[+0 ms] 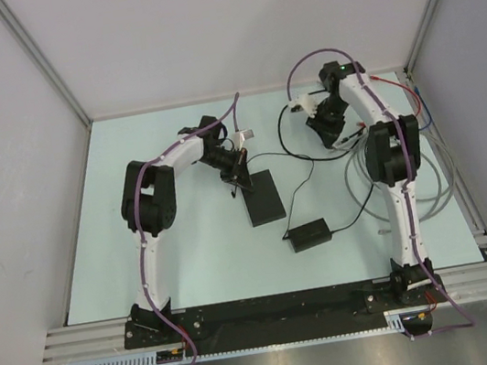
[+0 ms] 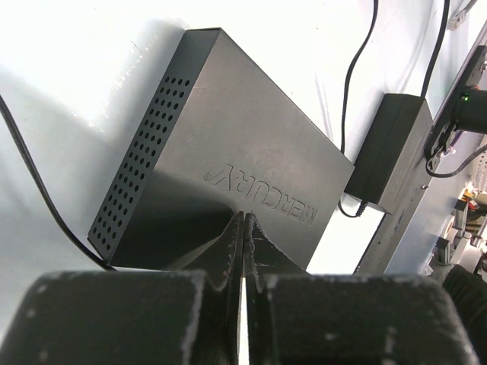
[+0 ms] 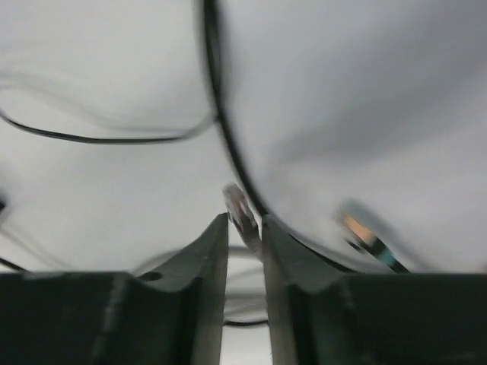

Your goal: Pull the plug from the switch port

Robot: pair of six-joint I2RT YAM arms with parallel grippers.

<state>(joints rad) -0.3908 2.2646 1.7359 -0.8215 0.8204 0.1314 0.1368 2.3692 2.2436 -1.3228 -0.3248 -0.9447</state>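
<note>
the switch box (image 1: 262, 200) lies flat on the pale worktop (image 1: 189, 247), and everything else sits around it. the left claw (image 1: 239, 176) is at the box's far end, its jaws closed tight with nothing between them; in the left wrist view the left claw's (image 2: 243, 217) joined tips rest on the matte top of the switch box (image 2: 251, 144), just below the embossed lettering, with a grid of vent holes down the side wall. a thin black lead (image 2: 46, 201) runs in to the box edge nearest that claw, but the switch port itself is hidden in every view, so which edge carries it cannot be told. the right claw (image 1: 328, 129) hangs well apart from the box, off beyond its far right corner. in the blurred right wrist view the right claw (image 3: 245, 220) has its jaws drawn almost together on a small pale plug (image 3: 240, 205) that pokes up between the tips, with a black cable (image 3: 221, 114) trailing away from it across the worktop. the plug is therefore clear of the box, up in the right claw. a smaller black power adapter (image 1: 308, 232) lies near the box's near right corner, not touching it; the left wrist view shows the power adapter (image 2: 388, 148) past the box's far side.
</note>
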